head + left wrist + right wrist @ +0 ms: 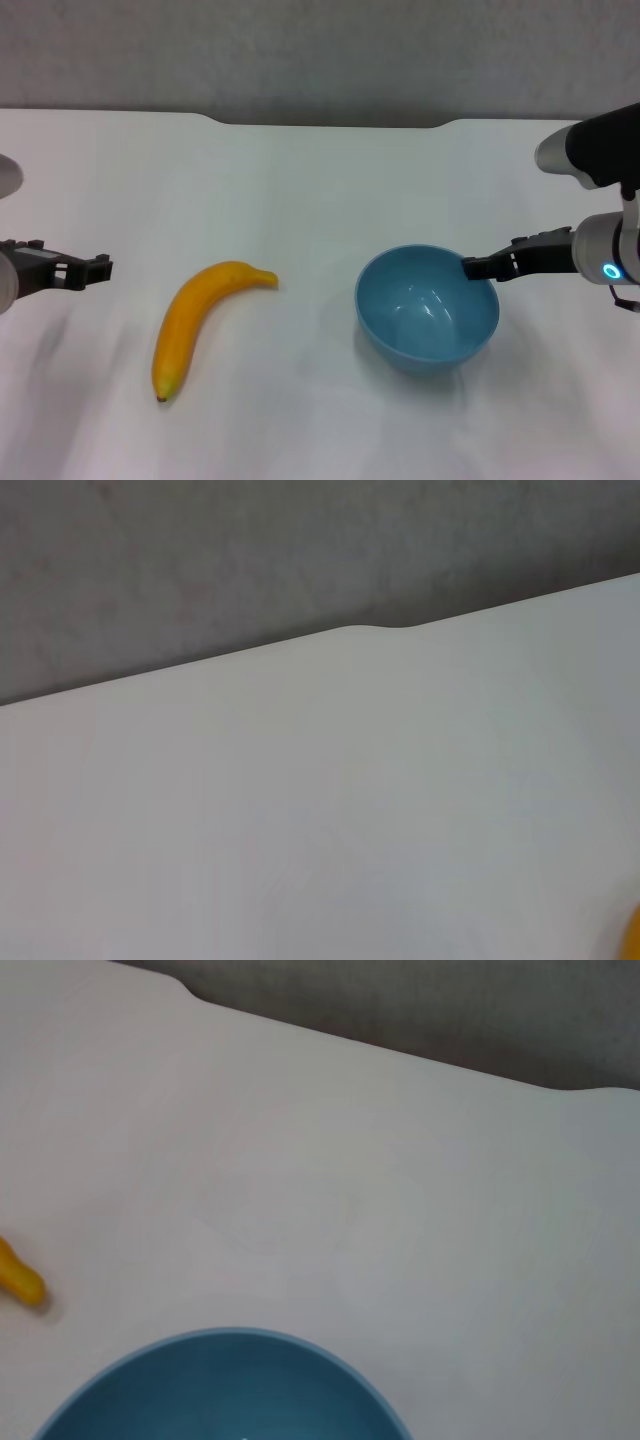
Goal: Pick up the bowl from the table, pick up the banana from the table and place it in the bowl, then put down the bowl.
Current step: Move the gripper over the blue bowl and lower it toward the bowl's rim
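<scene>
The light-blue bowl (425,315) sits on the white table (300,170) right of centre. My right gripper (478,268) reaches in from the right and is at the bowl's far right rim; the rim hides how it meets it. The right wrist view shows the bowl (220,1390) close below and the banana's end (20,1278). The orange-yellow banana (200,320) lies on the table left of centre, dark tip toward me. My left gripper (98,268) is low at the left edge, pointing toward the banana, a hand's width from it. A sliver of banana (632,935) shows in the left wrist view.
The table's far edge has a shallow notch (340,123), with a grey wall behind it. Bare white tabletop lies between the banana and the bowl and behind both.
</scene>
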